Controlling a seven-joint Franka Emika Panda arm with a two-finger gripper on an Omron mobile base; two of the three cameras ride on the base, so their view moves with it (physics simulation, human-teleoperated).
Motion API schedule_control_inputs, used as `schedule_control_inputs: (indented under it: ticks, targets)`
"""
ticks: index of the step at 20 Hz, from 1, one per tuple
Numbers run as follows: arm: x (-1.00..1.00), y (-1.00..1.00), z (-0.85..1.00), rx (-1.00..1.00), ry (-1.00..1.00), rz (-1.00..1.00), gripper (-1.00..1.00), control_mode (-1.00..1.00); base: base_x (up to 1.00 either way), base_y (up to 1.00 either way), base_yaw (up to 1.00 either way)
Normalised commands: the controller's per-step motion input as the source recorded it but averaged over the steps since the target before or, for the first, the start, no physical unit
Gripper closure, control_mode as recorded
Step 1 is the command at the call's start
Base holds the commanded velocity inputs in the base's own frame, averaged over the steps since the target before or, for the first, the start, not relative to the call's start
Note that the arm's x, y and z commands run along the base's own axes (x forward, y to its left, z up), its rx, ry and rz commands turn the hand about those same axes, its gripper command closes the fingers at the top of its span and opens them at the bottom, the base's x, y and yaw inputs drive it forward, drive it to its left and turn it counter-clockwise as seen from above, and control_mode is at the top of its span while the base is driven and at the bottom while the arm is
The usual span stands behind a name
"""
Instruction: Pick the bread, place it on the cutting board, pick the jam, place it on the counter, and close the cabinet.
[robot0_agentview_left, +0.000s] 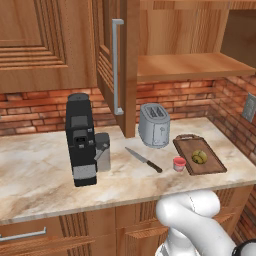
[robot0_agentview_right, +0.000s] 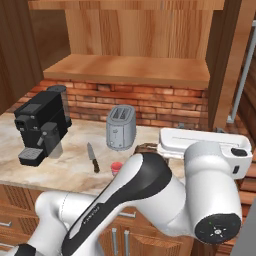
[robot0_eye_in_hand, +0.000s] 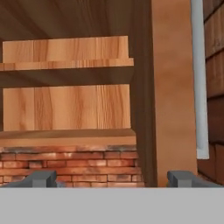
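In the right base view the arm (robot0_agentview_right: 150, 200) covers most of the cutting board (robot0_agentview_right: 146, 148), leaving just a dark corner showing, and hides whatever lies on it. It also cuts the jam (robot0_agentview_right: 116, 167) to a small red sliver. In the left base view the bread (robot0_agentview_left: 199, 157) is too small to make out its surface. The cabinet (robot0_agentview_left: 120, 65) runs off the top edge there, and its open door hides part of the brick wall (robot0_agentview_left: 60, 107) behind. In the hand view the 2 fingertips (robot0_eye_in_hand: 41, 178) of the tool (robot0_eye_in_hand: 113, 179) are cut by the lower band, and the door handle (robot0_eye_in_hand: 199, 78) runs off the top.
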Motion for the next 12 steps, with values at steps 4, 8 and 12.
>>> schedule_control_inputs:
  ticks: [4,8,12]
  targets:
    - [0.25,0.0,0.0,0.0,0.0,0.0,-1.0,-1.0,0.0,0.0,0.0]
    - [0.01,0.0,0.0,0.0,0.0,0.0,-1.0,-1.0,0.0,0.0,0.0]
    - [-0.03,0.0,0.0,0.0,-0.03,-0.01,-1.0,-1.0,0.0,0.0,0.0]
